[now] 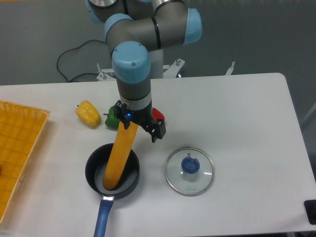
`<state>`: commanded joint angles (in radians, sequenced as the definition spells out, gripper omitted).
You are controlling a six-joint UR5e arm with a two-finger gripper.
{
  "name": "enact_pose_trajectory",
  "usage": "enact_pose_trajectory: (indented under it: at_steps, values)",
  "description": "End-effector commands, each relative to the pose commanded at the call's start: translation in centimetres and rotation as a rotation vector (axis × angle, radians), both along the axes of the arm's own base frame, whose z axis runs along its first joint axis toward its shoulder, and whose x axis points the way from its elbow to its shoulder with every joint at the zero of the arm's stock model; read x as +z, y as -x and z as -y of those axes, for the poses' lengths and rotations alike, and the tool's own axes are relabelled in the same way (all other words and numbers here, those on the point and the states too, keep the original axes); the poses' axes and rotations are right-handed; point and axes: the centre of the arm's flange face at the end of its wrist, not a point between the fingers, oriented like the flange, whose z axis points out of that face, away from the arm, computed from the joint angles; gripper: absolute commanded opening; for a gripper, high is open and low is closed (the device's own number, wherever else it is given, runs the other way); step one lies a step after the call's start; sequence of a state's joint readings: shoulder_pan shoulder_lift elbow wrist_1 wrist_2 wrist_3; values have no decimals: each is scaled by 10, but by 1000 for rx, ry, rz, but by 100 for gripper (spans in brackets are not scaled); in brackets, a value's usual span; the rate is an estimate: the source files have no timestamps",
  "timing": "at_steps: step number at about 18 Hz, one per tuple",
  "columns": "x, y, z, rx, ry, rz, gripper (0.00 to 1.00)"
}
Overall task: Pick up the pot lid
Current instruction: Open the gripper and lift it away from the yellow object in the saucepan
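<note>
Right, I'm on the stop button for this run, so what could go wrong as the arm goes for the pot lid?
The open gripper appears right by the upper end of the orange utensil, which sticks out of the pan; a low sideways move might knock it.
The lid's blue knob is rounded, so an off-center grasp could slip.
The lid looks like clear glass, and its edge might be hard to judge on the descent.
</note>
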<state>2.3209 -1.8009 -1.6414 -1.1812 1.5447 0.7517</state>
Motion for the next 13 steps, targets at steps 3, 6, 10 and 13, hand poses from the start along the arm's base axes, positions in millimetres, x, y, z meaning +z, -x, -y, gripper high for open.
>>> enact_pose_trajectory:
  at_steps: [3, 6, 10, 13]
  values:
    - [1, 6, 3, 105, -4, 4, 100]
    - [-1, 12, 5, 132, -1, 5, 100]
    - [-10, 22, 8, 146, 12, 11, 100]
    - [-10, 37, 18, 175, 7, 14, 100]
